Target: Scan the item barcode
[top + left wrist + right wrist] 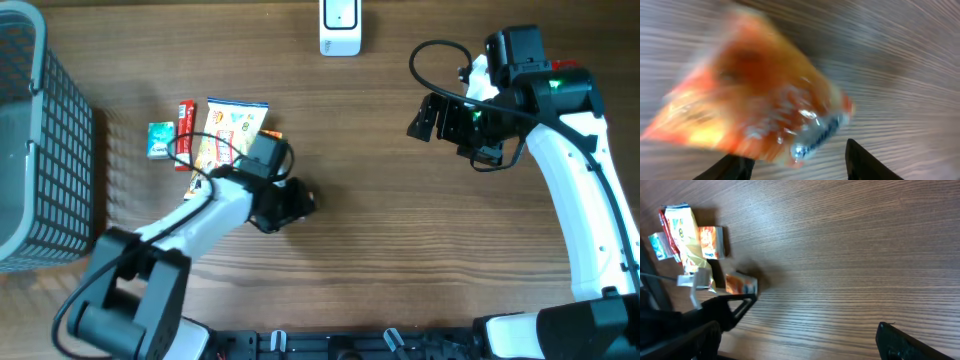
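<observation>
Left wrist view blurs the orange packet (755,95) by the left hand (795,157), grip unclear.

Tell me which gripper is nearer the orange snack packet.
Left. The left gripper sits right at the orange snack packet, fingers either side; the right gripper hangs well away on the robot's right.

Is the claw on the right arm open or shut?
Open: the right gripper shows its two black fingers far apart with only bare wooden table between.
</observation>
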You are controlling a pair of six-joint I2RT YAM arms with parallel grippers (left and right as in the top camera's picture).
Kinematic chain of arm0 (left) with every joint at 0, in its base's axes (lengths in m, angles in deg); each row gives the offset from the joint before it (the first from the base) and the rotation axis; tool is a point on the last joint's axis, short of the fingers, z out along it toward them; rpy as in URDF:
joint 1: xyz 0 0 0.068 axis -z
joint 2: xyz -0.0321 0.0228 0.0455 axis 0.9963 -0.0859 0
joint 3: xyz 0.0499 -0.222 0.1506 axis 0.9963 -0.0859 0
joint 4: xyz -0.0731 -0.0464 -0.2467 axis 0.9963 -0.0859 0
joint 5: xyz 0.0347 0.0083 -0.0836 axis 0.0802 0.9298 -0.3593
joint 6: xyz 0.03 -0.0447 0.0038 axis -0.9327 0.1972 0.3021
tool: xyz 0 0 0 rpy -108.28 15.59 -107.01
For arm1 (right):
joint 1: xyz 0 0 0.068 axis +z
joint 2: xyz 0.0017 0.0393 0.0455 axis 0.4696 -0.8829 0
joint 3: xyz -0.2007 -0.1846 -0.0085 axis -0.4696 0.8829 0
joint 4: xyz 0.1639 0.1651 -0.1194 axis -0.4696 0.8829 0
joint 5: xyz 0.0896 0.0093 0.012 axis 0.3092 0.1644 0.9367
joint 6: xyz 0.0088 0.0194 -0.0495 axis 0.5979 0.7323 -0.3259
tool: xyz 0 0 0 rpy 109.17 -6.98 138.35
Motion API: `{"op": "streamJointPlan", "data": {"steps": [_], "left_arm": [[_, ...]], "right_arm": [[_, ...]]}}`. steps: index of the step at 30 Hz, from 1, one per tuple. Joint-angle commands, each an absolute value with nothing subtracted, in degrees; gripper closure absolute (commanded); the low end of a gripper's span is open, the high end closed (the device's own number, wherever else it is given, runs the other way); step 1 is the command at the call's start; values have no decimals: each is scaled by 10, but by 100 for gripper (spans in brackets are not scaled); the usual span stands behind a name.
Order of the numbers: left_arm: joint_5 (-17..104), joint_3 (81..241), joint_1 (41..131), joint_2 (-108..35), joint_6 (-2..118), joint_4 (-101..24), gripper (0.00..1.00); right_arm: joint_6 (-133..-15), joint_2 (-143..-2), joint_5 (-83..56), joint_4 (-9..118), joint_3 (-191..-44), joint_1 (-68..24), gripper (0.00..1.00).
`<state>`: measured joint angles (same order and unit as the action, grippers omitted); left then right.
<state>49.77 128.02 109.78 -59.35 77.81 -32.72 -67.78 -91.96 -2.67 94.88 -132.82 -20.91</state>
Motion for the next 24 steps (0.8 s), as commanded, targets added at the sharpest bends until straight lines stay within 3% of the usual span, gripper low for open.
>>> {"op": "streamJointPlan", "data": {"steps": [1,4,10,14,19,24], "left_arm": [[460,1277,1125,-607,799,-306,45],[438,1277,1126,-604,797,-306,45],[249,1278,1140,-602,763,-244,44],[240,1289,1164,-585,751,-234,38],[286,1327,1149,-522,706,-320,26],[469,1379,1086,-427,702,-478,12]], "right_arm": [[-671,-928,-37,944,-1322,-208,0],[-671,-928,-37,941,-1322,-208,0],[-669,-928,-37,941,-1322,-208,0],[-669,-928,-34,938,-1322,-208,0],[-669,-928,-34,938,-1322,-208,0],[-669,-928,-34,935,-1322,-208,0]]}}
